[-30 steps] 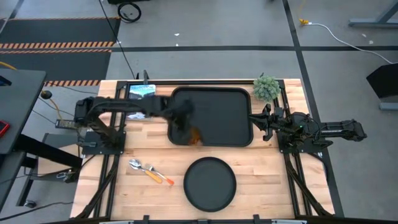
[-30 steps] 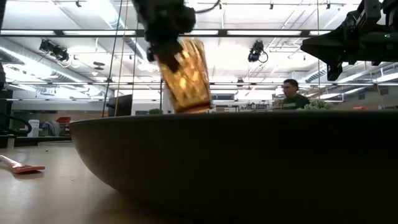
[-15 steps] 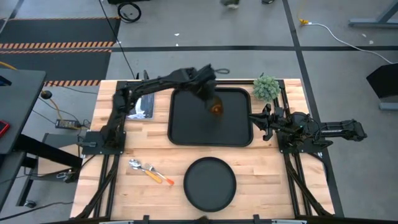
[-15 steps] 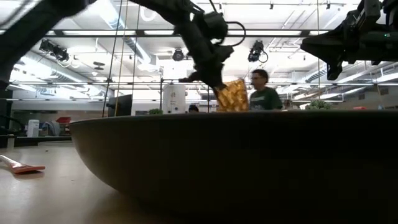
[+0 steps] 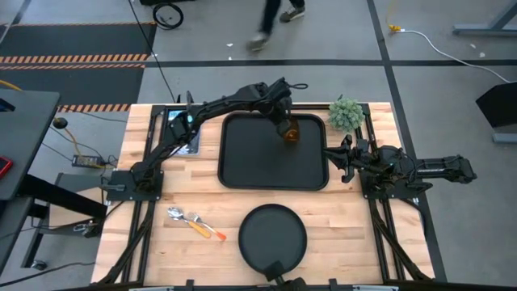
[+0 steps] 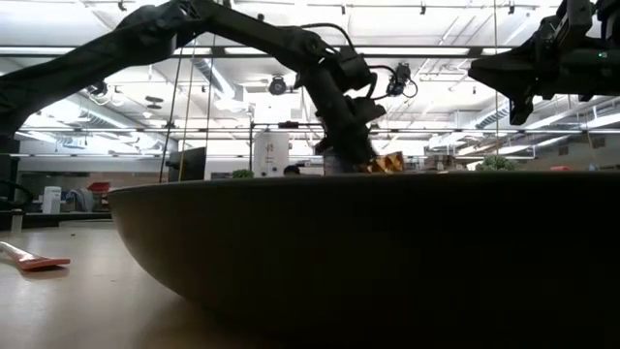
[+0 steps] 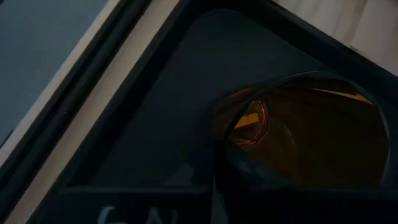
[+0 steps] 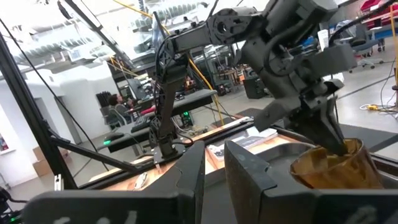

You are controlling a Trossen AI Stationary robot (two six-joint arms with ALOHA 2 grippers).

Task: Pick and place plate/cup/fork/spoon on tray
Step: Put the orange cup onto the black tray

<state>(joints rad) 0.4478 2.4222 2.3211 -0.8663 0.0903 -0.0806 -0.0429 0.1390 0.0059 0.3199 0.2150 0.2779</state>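
Note:
My left gripper [image 5: 283, 124] is shut on the amber ribbed cup [image 5: 291, 133] over the far right corner of the black tray [image 5: 258, 166]. The cup also shows in the right wrist view [image 8: 333, 165] and the low view [image 6: 390, 163]. The round black plate [image 5: 273, 237] lies flat on the table near its front edge. The fork and spoon [image 5: 194, 222] lie side by side on the table left of the plate. My right gripper [image 5: 333, 158] waits just right of the tray, its fingers a little apart and empty. My left gripper holds the cup by its rim [image 8: 341, 148], coming from above and slanting down from the table's left. One finger [image 8: 326, 127] reaches down to the rim. The cup's mouth faces the wrist camera [image 7: 311, 134]. Whether its base touches the tray, I cannot tell.
A green fuzzy plant ball [image 5: 345, 115] stands at the table's far right, close to the cup and the tray corner. A flat blue-printed packet [image 5: 182, 129] lies left of the tray. A person walks on the floor beyond the table [image 5: 271, 20].
My left gripper has carried the cup from the tray's near left corner across the tray to its far right corner, and has gone down with it. It has stayed shut on the cup throughout.

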